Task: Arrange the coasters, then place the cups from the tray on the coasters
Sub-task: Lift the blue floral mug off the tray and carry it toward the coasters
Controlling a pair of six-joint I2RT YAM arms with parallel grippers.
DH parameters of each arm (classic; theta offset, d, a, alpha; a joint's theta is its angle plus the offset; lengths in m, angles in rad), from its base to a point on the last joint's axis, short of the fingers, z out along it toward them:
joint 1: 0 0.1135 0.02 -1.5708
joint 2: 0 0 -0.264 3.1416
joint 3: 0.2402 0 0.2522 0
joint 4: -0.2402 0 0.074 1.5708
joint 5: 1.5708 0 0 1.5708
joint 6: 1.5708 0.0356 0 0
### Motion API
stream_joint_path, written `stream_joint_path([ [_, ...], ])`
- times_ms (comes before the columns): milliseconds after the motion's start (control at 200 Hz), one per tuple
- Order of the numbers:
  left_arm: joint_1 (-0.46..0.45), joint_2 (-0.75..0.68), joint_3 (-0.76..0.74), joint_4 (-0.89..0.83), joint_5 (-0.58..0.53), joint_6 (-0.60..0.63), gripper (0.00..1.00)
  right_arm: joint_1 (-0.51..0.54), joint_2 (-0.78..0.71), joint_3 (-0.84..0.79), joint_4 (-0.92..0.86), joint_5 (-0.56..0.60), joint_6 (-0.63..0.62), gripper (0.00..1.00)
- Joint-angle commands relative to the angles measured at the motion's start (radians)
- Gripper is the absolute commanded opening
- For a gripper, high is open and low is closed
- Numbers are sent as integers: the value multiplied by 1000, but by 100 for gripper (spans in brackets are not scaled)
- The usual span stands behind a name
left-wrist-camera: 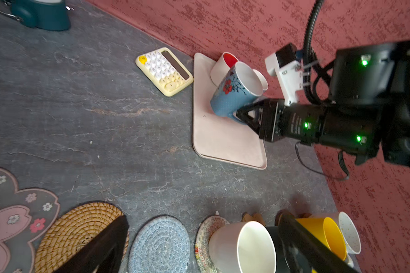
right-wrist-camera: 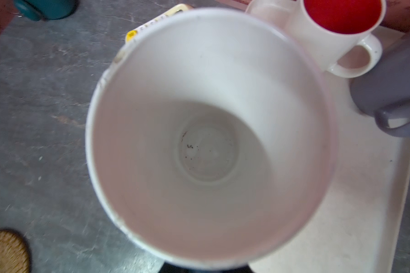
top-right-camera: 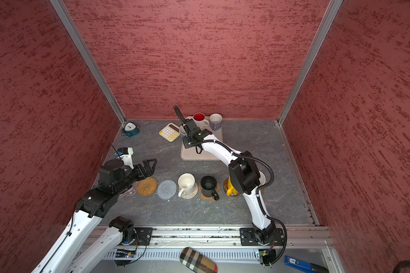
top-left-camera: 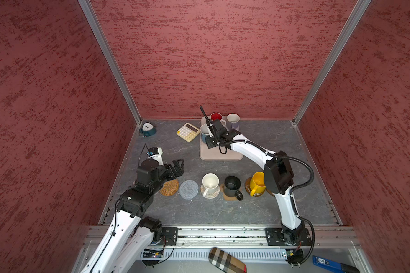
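On the left, the left end effector (top-left-camera: 179, 166) hangs released, jaws wide, above the counter (top-left-camera: 199, 212) just behind the woven coaster (top-left-camera: 169, 187). The pink flower coaster (left-wrist-camera: 10, 212), the woven one and the grey coaster (top-left-camera: 188, 189) are free. Further right, the white cup (top-left-camera: 210, 183), the black cup (top-left-camera: 232, 186) and the yellow cup (top-left-camera: 257, 183) each stand on a coaster, with a speckled cup (left-wrist-camera: 349, 232) just beyond the yellow one.

The step in hand is the fifth cup. The right end effector (left-wrist-camera: 244, 113) is clenched on the handle side of the blue cup (left-wrist-camera: 232, 94), which leans over the tray (left-wrist-camera: 223, 146) beside the red-lined cup (top-left-camera: 217, 117) and the lavender cup (top-left-camera: 233, 120). I cannot tell if its base touches the tray.

The next move, I judge, calls for lifting it clear of the rim, carrying it to the grey coaster and setting it upright.
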Motion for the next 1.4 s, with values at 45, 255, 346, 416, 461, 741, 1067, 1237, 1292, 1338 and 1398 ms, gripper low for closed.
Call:
stream_joint_path([
  [45, 75, 26, 64, -68, 46, 19, 100, 51, -97, -64, 125, -33, -16, 0],
  [255, 174, 58, 102, -101, 111, 16, 99, 118, -144, -150, 155, -72, -16, 0],
  [346, 205, 61, 99, -100, 131, 10, 99, 148, -159, -172, 153, -85, -20, 0],
  [416, 228, 67, 96, -97, 147, 7, 99, 166, -177, -205, 170, -90, -9, 0],
  [461, 238, 71, 93, -94, 155, 5, 99, 178, -191, -226, 186, -93, 4, 0],
  [741, 320, 95, 84, -91, 196, -4, 99, 243, -224, -271, 192, -36, 124, 0],
  [1067, 335, 91, 68, -83, 155, 17, 99, 338, -229, -285, 153, 31, 204, 0],
  [1237, 339, 97, 49, -59, 160, 22, 100, 391, -221, -281, 123, 75, 215, 0],
  [1292, 342, 99, 48, -58, 161, 29, 99, 400, -221, -288, 117, 77, 219, 0],
  [1338, 345, 101, 49, -60, 159, 33, 99, 404, -222, -298, 115, 77, 222, 0],
  [1398, 351, 101, 49, -61, 160, 35, 100, 411, -231, -316, 116, 79, 227, 0],
])
